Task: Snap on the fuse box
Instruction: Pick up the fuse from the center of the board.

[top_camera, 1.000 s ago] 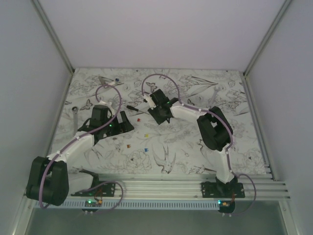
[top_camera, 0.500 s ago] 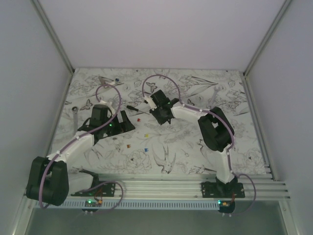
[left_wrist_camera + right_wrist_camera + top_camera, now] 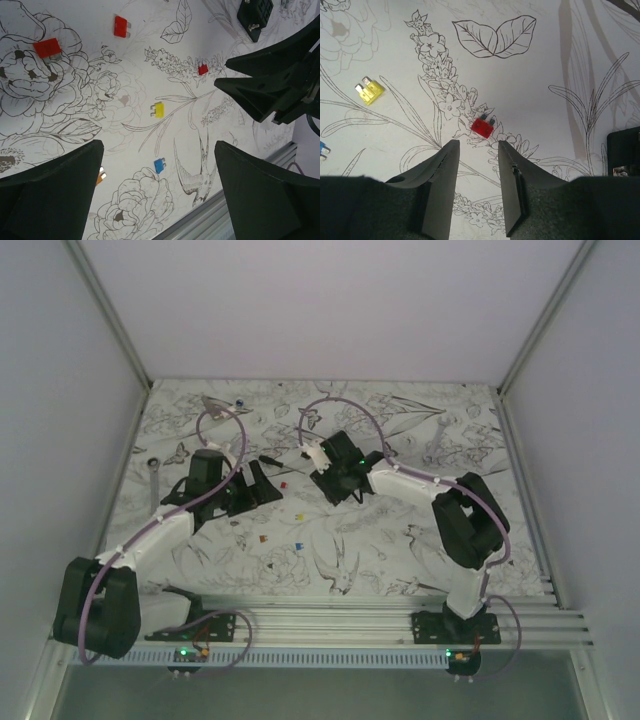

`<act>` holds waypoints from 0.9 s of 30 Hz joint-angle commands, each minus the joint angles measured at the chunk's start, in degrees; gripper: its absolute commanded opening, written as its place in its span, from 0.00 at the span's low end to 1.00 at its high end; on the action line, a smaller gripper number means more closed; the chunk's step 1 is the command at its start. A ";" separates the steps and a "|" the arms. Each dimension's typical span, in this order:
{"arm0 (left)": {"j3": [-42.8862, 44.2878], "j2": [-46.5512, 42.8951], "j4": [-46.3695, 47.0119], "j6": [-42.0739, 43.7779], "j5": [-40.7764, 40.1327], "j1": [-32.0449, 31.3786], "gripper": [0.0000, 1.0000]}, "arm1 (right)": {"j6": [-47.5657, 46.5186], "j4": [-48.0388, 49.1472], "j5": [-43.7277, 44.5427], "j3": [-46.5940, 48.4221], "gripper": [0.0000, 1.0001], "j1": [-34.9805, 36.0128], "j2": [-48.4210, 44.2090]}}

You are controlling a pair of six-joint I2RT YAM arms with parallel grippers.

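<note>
The fuse box point(image 3: 255, 14), a small black block with metal prongs, lies on the mat at the top right of the left wrist view, just beyond my right gripper point(image 3: 260, 82). I cannot make it out in the top view. My left gripper point(image 3: 157, 147) is wide open and empty above the mat, left of centre in the top view point(image 3: 262, 483). My right gripper point(image 3: 477, 144) is open with a narrow gap, empty, hovering just short of a red fuse point(image 3: 482, 127). In the top view it sits at mid-table point(image 3: 335, 483).
Loose fuses lie between the grippers: red point(image 3: 284, 483), yellow point(image 3: 298, 518), orange point(image 3: 263, 538), blue point(image 3: 301, 545). Two more red fuses point(image 3: 120, 26) show in the left wrist view. A black-handled screwdriver point(image 3: 270, 459) and a wrench point(image 3: 153, 468) lie further back. A black object point(image 3: 624, 150) is cut off at the right wrist view's edge.
The right arm's elbow swung right and its gripper shifted slightly right and nearer. The left gripper edged a little up and right. Both grippers stayed empty.
</note>
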 commanded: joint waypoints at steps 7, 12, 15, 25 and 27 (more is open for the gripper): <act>0.93 2.39 0.81 -1.75 0.42 -1.85 0.98 | 13.35 0.43 8.16 -1.22 0.51 2.20 -0.83; 0.34 0.98 0.68 -1.31 -1.15 -1.86 0.98 | 20.27 -4.56 12.36 2.35 0.62 4.32 1.27; 0.08 0.12 0.42 -1.04 -1.76 -1.85 0.98 | 22.89 -7.68 14.58 4.76 0.64 4.54 3.01; -0.33 -1.65 -0.90 -0.34 -2.89 -1.88 0.98 | 27.06 -10.17 14.81 9.45 0.57 4.14 7.31; -0.49 -1.96 -1.18 -0.09 -3.28 -1.87 0.98 | 27.53 -10.17 14.30 9.96 0.54 3.94 8.00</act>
